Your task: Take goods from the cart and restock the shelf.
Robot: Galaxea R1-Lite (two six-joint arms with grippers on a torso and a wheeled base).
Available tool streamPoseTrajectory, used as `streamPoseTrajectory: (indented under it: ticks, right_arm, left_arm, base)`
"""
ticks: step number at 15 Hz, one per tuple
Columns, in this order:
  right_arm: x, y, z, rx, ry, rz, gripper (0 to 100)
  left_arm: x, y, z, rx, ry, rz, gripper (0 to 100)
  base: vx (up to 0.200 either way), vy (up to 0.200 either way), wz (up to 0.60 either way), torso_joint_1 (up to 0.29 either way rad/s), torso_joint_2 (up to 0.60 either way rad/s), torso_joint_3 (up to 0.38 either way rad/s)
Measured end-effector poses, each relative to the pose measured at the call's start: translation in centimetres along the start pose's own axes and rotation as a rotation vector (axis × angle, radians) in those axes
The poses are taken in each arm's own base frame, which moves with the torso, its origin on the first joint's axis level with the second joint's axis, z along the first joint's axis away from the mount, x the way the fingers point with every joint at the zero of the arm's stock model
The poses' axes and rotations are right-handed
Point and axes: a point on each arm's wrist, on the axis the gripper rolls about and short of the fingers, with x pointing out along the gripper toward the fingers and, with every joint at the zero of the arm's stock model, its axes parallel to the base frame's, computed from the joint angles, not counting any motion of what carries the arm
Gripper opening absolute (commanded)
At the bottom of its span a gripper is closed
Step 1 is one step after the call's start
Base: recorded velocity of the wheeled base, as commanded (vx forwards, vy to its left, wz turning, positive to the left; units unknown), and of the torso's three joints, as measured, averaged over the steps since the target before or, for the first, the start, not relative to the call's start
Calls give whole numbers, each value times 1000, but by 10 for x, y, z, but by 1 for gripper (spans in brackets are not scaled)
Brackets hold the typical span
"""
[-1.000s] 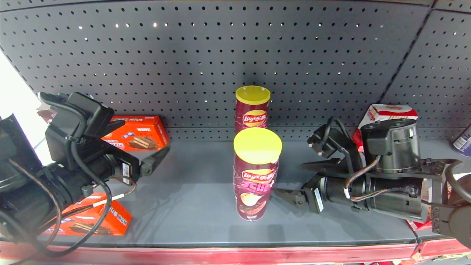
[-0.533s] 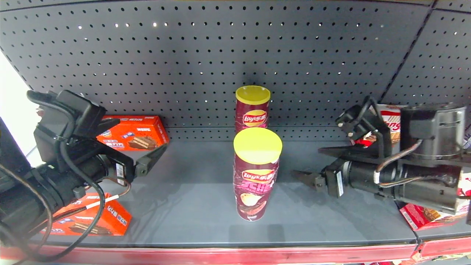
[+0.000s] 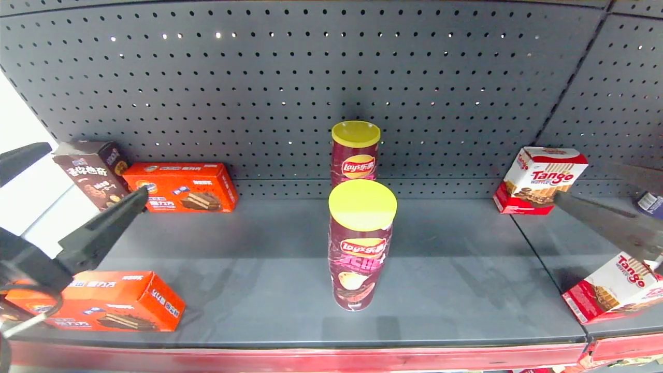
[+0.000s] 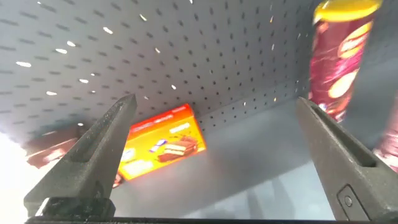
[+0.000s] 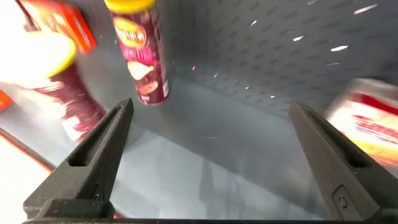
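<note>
Two maroon chip cans with yellow lids stand upright mid-shelf, the front can (image 3: 361, 243) directly before the rear can (image 3: 355, 153). My left gripper (image 3: 97, 169) hangs open at the shelf's left end, above the orange boxes, holding nothing. My right gripper (image 3: 580, 181) is open at the right end, near the wafer boxes, well clear of the cans. In the left wrist view the left gripper (image 4: 216, 104) frames an orange box (image 4: 163, 140), with a can (image 4: 339, 59) off to one side. The right gripper (image 5: 211, 107) faces bare shelf, with the rear can (image 5: 142, 53) and front can (image 5: 62, 81) beside it.
Two orange wafer boxes (image 3: 181, 186) (image 3: 103, 303) and a brown box (image 3: 90, 168) lie on the left of the grey shelf (image 3: 456, 269). Red-and-white wafer boxes (image 3: 541, 178) (image 3: 616, 287) sit at right. A pegboard wall (image 3: 259, 77) closes the back; a red lip (image 3: 311, 357) edges the front.
Both arms have drawn back from the middle of the shelf, the left one leftward and the right one rightward away from the front can. Both grippers stayed open.
</note>
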Motion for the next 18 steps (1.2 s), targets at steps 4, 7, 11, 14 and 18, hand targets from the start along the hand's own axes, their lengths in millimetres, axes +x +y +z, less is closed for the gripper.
streamPoseTrajectory:
  ticks: [4,7,11,14,18]
  right_arm:
    - [-94,0,-36,3,-61,-21,100]
    - [-146,3,-85,1,25,-13,100]
    - [-169,8,-147,6,112,3,100]
    - [-168,10,-169,71,146,-9,100]
    - [-164,13,-170,107,195,-143,100]
  left_arm:
    - [-78,0,-11,1,-39,8,100]
    - [-139,-6,-40,21,80,-36,100]
    - [-177,-16,-72,46,116,-48,100]
    - [-177,-26,-105,86,186,-73,100]
    - [-174,-31,-118,103,268,-31,100]
  base:
    - [0,0,0,0,0,0]
    - [0,0,0,0,0,0]
    - [0,0,0,0,0,0]
    - [0,0,0,0,0,0]
    - [0,0,0,0,0,0]
